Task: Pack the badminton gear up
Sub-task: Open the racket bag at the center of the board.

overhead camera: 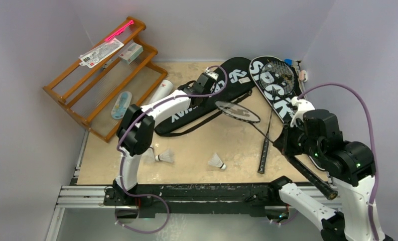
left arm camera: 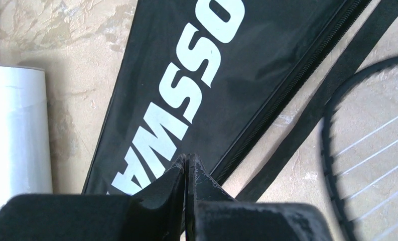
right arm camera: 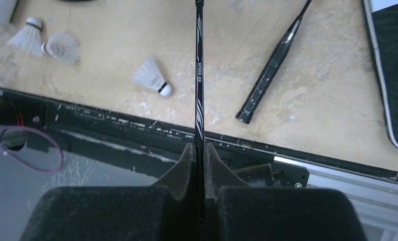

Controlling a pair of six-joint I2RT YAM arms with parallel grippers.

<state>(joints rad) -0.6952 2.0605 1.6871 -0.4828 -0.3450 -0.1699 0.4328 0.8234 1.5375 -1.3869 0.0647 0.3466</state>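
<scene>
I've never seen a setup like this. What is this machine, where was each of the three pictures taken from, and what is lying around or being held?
This is a robot: a left arm and a right arm, bolted at the near edge of a table. The wide picture comes from a fixed camera above and behind them. The other two come from a small camera on each wrist, looking past that arm's own pincer.

On the table lie a left bag, a right bag, a white tube, shuttlecocks and a lying racket, its head on the right bag. A wooden rack stands far left.

The right pincer is clamped on the thin shaft of a second racket. The left pincer is shut over the left bag; whether it pinches fabric cannot be told.
</scene>
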